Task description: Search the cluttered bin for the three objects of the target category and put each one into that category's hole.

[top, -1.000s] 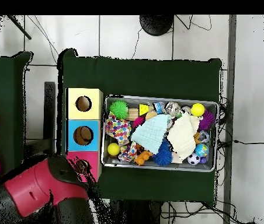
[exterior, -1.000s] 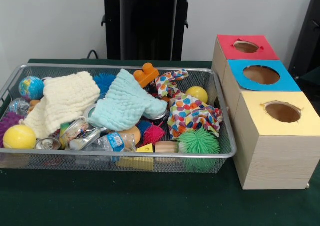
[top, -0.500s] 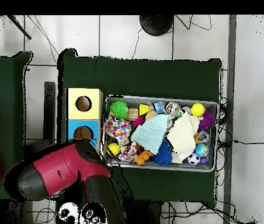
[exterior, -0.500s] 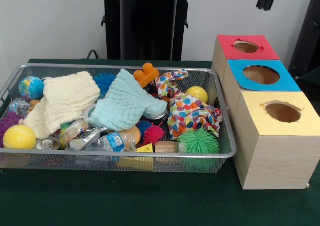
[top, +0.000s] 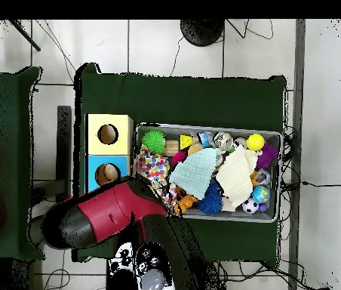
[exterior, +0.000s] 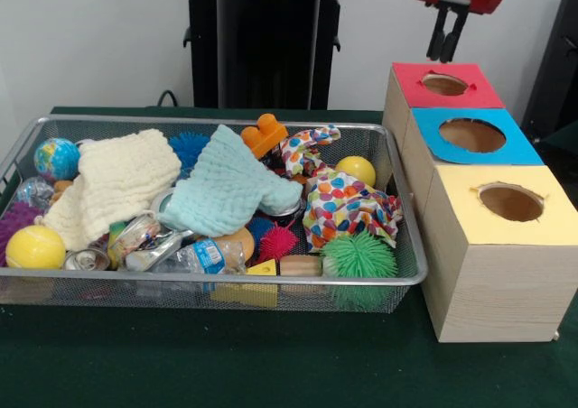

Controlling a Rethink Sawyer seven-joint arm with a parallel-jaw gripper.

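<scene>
The wire mesh bin [exterior: 271, 284] sits on the green table, full of clutter: a cream cloth [exterior: 117, 182], a teal cloth [exterior: 226, 187], a polka-dot cloth [exterior: 348, 205], yellow balls [exterior: 34, 246], a green spiky ball [exterior: 358, 256], an orange brick [exterior: 264, 134], a plastic bottle [exterior: 194, 257] and cans. Three wooden boxes with holes stand to its right: red top [exterior: 444, 85], blue top [exterior: 472, 135], yellow top [exterior: 508, 202]. My gripper [exterior: 446, 58] hangs empty above the red box, its two fingers closed. In the overhead view the red arm [top: 105, 219] covers the red box and the bin's corner [top: 207, 215].
The black pedestal [exterior: 266, 42] stands behind the bin. A globe ball [exterior: 56, 158], blue and pink spiky balls [exterior: 188, 144] and wooden blocks [exterior: 300, 265] lie among the cloths. Dark green cloth [exterior: 271, 363] covers the table in front of the bin.
The arm has swung in from the side; the gripper has come down into the front view and now hangs above the red box. The bin's contents have not moved.
</scene>
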